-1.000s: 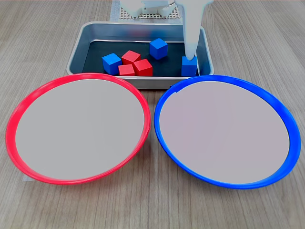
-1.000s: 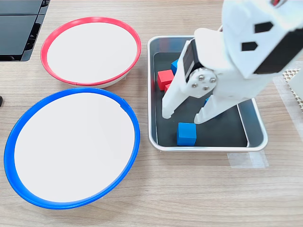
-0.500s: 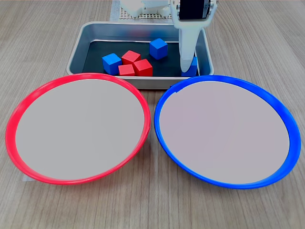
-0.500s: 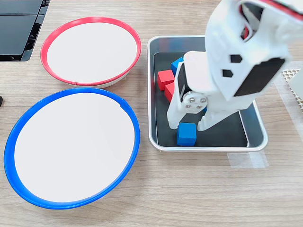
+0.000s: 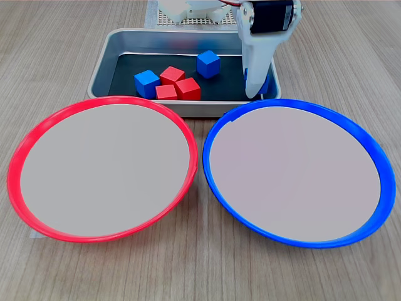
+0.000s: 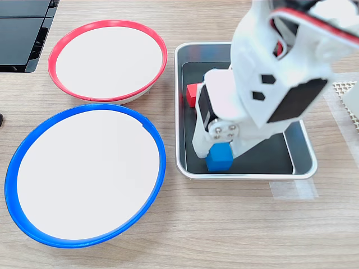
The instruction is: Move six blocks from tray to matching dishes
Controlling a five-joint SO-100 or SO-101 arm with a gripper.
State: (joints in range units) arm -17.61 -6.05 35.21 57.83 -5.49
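Note:
The silvery tray (image 5: 100,69) (image 6: 303,168) stands behind the two dishes. Inside it lie three red blocks (image 5: 177,84) bunched together, a blue block (image 5: 146,83) to their left in the first exterior view, and another blue block (image 5: 208,63) farther back. My white gripper (image 5: 254,88) (image 6: 217,152) reaches down into the tray's corner nearest the blue-rimmed dish, its fingers shut on a third blue block (image 5: 267,80) (image 6: 219,158). The arm hides most of the other blocks in the second exterior view; one red block (image 6: 192,92) shows. The red-rimmed dish (image 5: 103,169) (image 6: 106,59) and blue-rimmed dish (image 5: 294,172) (image 6: 84,176) hold nothing.
A white mesh mat (image 5: 200,21) (image 6: 348,89) lies under the arm's base behind the tray. A dark flat object (image 6: 22,28) sits at the second exterior view's top left. Clear tape (image 6: 291,190) is stuck on the wooden table by the tray.
The gripper came down over the blue block in the tray's corner and its fingers closed from wide apart onto it. The block has shifted slightly; the other blocks stayed put.

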